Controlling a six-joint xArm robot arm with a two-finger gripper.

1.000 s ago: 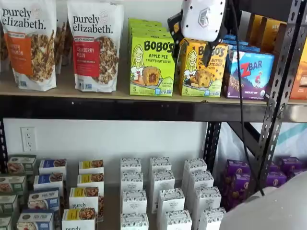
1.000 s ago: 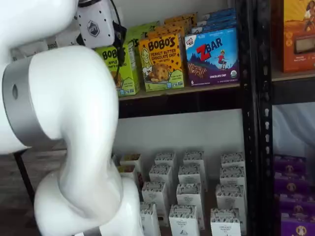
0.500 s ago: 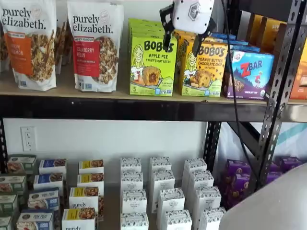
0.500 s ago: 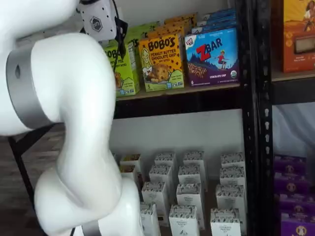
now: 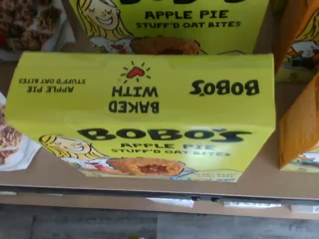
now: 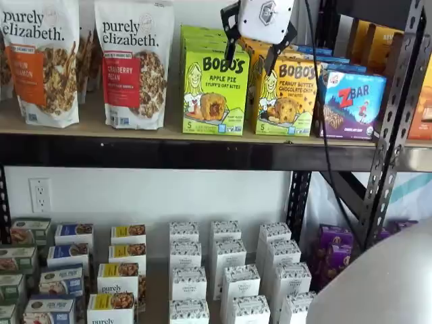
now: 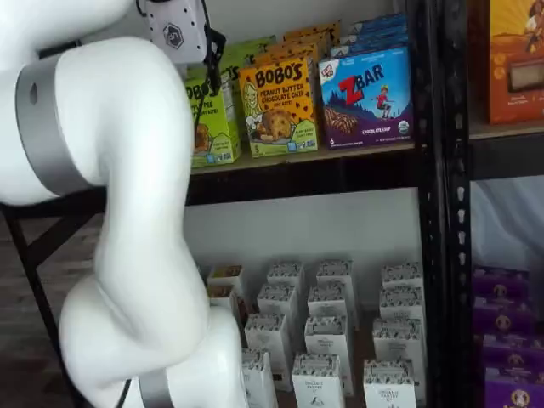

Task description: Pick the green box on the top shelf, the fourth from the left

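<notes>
Approach stage only; nothing gripped yet. Lime-green cardboard Bobo's Apple Pie box (image 6: 214,94) standing upright at the front edge of the tan wooden top shelf with its black metal front beam (image 6: 169,154), front of a row of like boxes. Just beside it on one side, the yellow-orange Bobo's peanut butter chocolate chip box (image 6: 287,98); on the other, a white Purely Elizabeth cranberry pecan granola bag (image 6: 133,64). White-bodied gripper with two black fingers (image 6: 250,55) hanging in front of the upper corner of the green box, over the seam between it and the orange one; fingers plainly apart, empty. Wrist view filled by the green box's top flap. Left to do, judging from this: centre over the box, straddle it, close, lift clear.
</notes>
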